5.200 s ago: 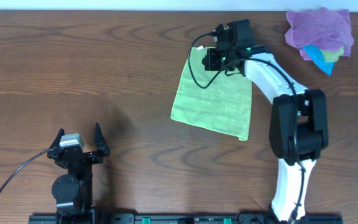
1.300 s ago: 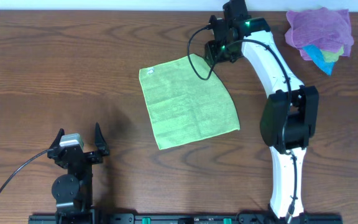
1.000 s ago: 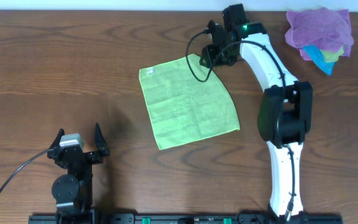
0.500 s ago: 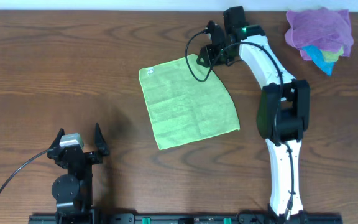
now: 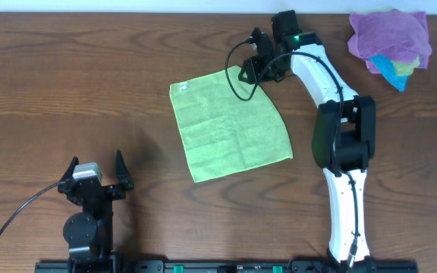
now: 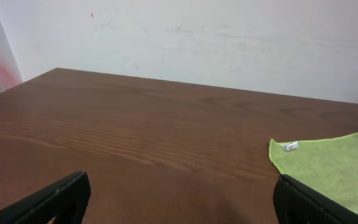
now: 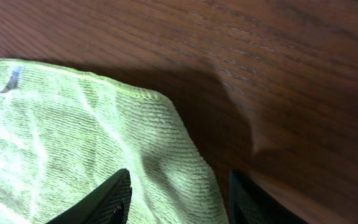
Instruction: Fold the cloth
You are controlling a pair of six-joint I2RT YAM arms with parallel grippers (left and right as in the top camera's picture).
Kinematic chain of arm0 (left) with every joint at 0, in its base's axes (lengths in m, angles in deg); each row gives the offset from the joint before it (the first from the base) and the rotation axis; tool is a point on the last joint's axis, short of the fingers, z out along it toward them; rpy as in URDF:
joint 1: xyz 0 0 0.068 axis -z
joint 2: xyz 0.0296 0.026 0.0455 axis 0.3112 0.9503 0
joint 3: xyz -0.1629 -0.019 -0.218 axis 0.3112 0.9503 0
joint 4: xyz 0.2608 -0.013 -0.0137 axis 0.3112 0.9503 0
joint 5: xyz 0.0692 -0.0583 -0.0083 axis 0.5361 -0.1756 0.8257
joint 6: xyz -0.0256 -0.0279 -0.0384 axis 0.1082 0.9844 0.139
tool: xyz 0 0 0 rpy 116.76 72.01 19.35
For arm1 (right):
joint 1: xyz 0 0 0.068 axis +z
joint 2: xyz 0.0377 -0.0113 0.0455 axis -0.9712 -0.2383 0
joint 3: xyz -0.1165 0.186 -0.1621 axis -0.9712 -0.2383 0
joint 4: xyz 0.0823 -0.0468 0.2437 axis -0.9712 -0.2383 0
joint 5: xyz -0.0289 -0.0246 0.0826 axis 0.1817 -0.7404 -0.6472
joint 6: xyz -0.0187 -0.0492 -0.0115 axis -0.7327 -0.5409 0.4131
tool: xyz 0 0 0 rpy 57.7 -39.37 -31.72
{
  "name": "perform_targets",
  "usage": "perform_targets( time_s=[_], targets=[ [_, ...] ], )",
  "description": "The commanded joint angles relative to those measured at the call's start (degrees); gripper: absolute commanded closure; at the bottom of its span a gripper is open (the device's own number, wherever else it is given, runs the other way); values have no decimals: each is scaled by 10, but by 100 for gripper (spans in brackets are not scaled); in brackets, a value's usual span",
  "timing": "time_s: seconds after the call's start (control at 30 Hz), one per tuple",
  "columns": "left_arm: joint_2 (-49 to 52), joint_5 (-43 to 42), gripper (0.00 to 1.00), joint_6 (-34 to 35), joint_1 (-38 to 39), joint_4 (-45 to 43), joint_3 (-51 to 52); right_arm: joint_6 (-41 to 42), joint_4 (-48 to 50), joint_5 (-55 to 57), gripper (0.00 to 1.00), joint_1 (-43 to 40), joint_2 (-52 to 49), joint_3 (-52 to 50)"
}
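While the cloth (image 5: 230, 125) lies spread flat on the counter (image 5: 89, 83), no fold yet made, the right fingers (image 7: 114, 198) stand parted over its far corner; the left fingers (image 6: 61, 194) rest spread wide, well apart.

Dark wooden table (image 5: 89, 91), lime-green cloth (image 5: 230, 125) spread flat, purple cloth (image 5: 389, 34) bunched at far corner

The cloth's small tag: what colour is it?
White. The tag shows best in the left wrist view.
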Motion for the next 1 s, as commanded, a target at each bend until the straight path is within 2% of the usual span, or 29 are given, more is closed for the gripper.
perform_targets(
  time_s=[0.0, 0.23, 0.53, 0.7, 0.97],
  targets=[
    [-3, 12, 5, -9, 2, 32, 8, 11, 1, -38, 49, -5, -16, 8],
    [-3, 12, 5, -9, 2, 32, 8, 19, 2, -68, 53, -5, -28, 8],
    [-3, 12, 5, -9, 2, 32, 8, 28, 8, -126, 76, -5, -28, 8],
    [-3, 12, 5, -9, 2, 32, 8, 37, 7, -178, 78, -5, -28, 8],
    [-3, 12, 5, -8, 2, 32, 8, 46, 7, -165, 80, -5, -27, 25]
  ],
)
